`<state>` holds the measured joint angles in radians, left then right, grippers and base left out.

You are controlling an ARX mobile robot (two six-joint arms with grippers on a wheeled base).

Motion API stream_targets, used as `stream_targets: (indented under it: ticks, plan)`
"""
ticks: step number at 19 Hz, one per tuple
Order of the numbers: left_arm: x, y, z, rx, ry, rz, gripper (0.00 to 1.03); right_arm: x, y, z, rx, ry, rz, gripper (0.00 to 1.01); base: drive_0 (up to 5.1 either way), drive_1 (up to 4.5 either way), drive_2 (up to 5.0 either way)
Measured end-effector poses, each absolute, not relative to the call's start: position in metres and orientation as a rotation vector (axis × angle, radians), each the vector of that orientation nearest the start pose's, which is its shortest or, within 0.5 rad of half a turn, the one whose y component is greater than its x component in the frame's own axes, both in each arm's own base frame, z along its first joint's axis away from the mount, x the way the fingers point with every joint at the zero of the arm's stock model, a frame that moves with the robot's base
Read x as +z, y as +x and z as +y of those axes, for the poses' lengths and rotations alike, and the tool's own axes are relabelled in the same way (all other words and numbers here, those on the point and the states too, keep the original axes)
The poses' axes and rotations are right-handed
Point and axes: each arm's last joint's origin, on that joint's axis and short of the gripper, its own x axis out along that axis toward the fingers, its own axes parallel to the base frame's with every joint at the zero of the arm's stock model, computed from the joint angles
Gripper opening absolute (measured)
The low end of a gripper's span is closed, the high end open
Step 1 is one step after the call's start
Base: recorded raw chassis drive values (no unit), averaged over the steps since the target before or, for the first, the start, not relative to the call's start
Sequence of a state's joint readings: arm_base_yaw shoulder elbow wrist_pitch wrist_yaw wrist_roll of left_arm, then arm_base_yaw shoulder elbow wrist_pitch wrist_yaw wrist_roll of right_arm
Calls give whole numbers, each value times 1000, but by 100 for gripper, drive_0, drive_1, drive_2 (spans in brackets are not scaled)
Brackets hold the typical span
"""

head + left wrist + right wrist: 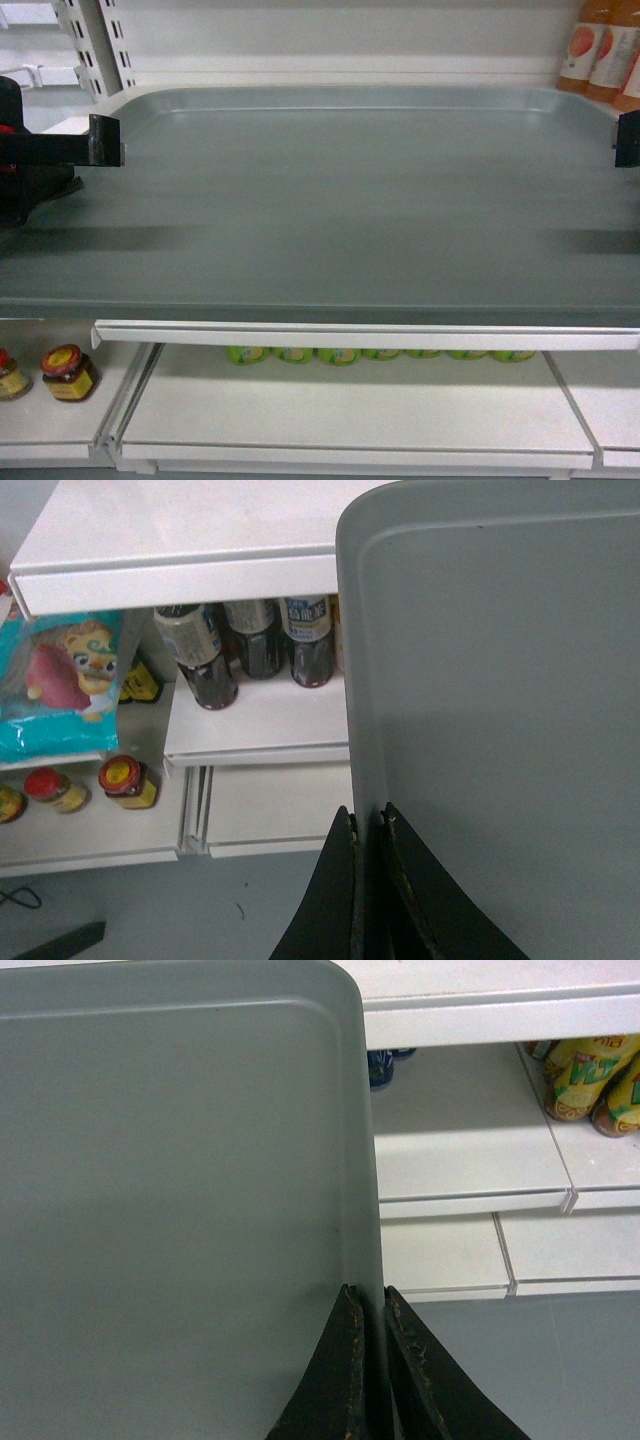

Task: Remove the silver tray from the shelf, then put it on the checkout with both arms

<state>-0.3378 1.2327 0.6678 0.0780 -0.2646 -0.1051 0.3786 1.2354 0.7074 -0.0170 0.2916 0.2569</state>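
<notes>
Tray: large dull grey-silver metal tray (340,200), rounded corners, low rim, seemingly above the white shelf board (360,336).
Left gripper (368,825): clamped on the tray's left rim.
Right gripper (368,1300): clamped on its right rim.

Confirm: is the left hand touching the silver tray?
Touching. Left wrist view shows the left hand clamped on the silver tray rim, one finger each side.

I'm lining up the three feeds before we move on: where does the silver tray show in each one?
Head: the tray fills the middle, edge to edge, with the left gripper and right gripper on its side rims.
Left wrist: right half, its rim between the fingers.
Right wrist: left half, its rim between the fingers.
Shared landmark: the white shelf beside it.
</notes>
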Motion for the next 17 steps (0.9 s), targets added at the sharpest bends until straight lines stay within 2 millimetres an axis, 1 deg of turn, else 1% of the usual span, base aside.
stream_targets:
  ticks: [17]
  plan:
    - [227, 244, -78, -45, 43, 468, 3, 232, 241, 87, 19, 70, 520, 3, 8, -410, 426]
